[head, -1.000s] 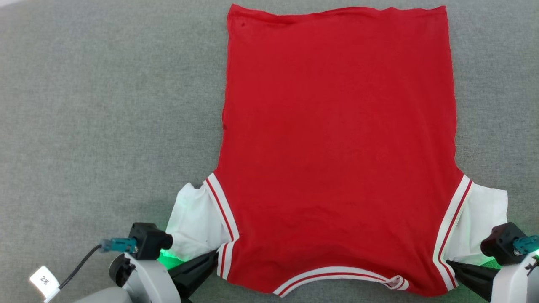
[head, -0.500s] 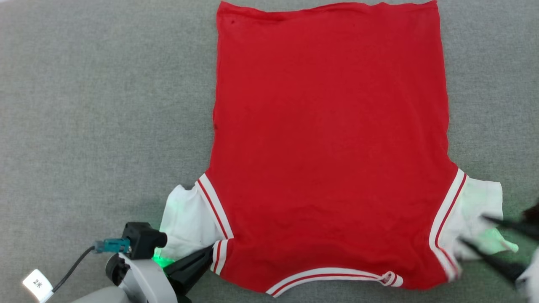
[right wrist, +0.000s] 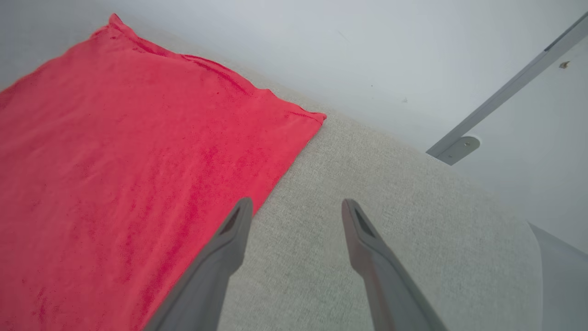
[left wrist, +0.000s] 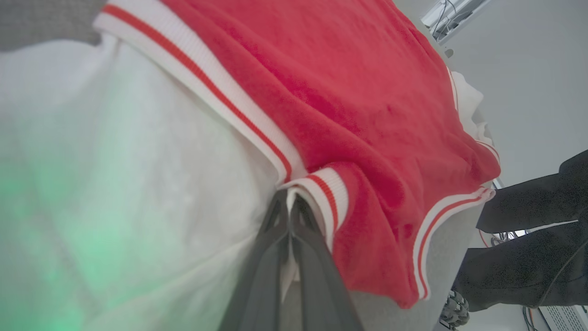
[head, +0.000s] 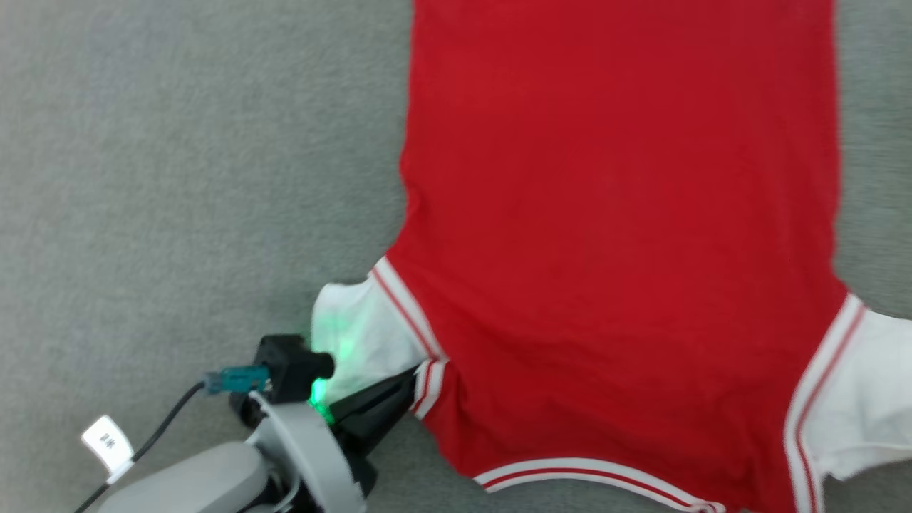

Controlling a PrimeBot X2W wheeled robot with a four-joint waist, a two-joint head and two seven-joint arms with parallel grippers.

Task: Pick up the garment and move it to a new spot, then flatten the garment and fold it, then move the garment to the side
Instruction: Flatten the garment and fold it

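The garment (head: 613, 235) lies spread on the grey surface with its plain red back up and its collar end nearest me. A white sleeve (head: 356, 335) sticks out on the left and another sleeve (head: 866, 399) on the right. My left gripper (head: 410, 381) is shut on the garment at the striped trim where the left sleeve meets the shoulder. In the left wrist view its fingers (left wrist: 294, 239) pinch that white trim (left wrist: 321, 193). My right gripper (right wrist: 294, 207) is open with nothing in it, hovering over bare grey surface just beside the garment's (right wrist: 119, 174) right edge.
The grey cloth-covered surface (head: 178, 178) stretches wide to the left of the garment. Its far edge (right wrist: 413, 142) meets a pale wall with a metal rail (right wrist: 500, 110). Dark shapes (left wrist: 528, 239) stand beyond the surface's near edge in the left wrist view.
The head camera has shifted, so the whole picture moved. My right gripper left the right sleeve, opened and moved out of the head view. The left gripper keeps its hold.
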